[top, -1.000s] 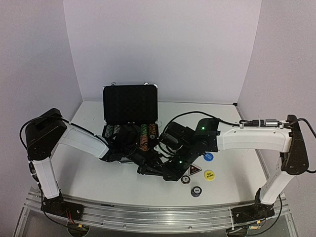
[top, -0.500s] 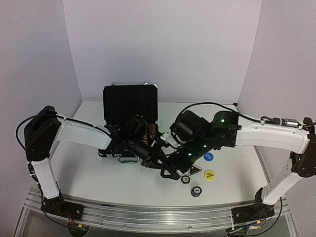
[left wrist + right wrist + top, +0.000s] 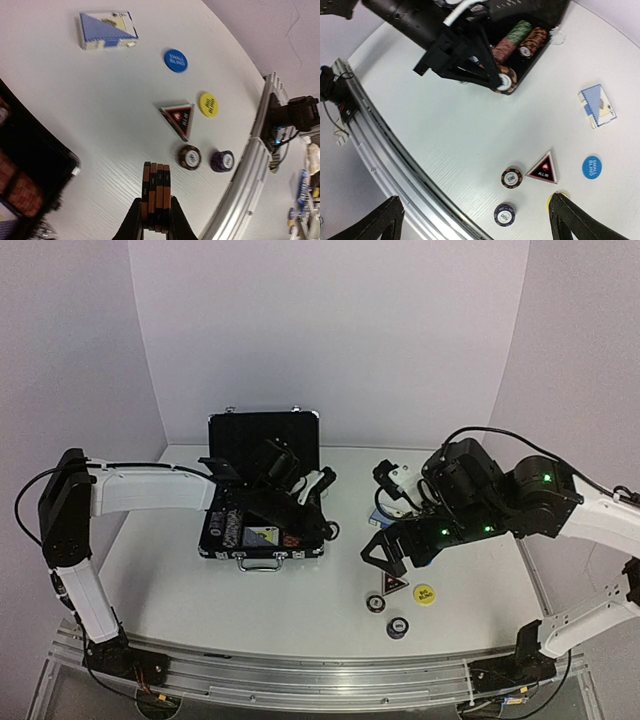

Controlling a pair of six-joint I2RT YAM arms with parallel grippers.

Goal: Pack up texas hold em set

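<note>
The open black case (image 3: 262, 445) stands at the table's back left with rows of striped chips (image 3: 520, 39) in it. My left gripper (image 3: 155, 220) is shut on a stack of several orange-and-black chips (image 3: 156, 192), held on edge at the case's front right corner (image 3: 327, 530). My right gripper (image 3: 477, 220) is open wide and empty above the loose pieces: a brown chip (image 3: 512, 177), a purple chip (image 3: 504, 214), the black triangular marker (image 3: 543, 169), a blue button (image 3: 591, 167) and a yellow button (image 3: 208, 104). A blue card deck (image 3: 597, 105) lies farther back.
The metal rail (image 3: 395, 160) runs along the table's near edge, close to the purple chip. White walls close in the back and both sides. The right arm's body (image 3: 500, 505) hangs over the table's right half.
The right gripper has opened and drawn back to the right, away from the left one. The left gripper has carried the chip stack up and back to the case's front right corner.
</note>
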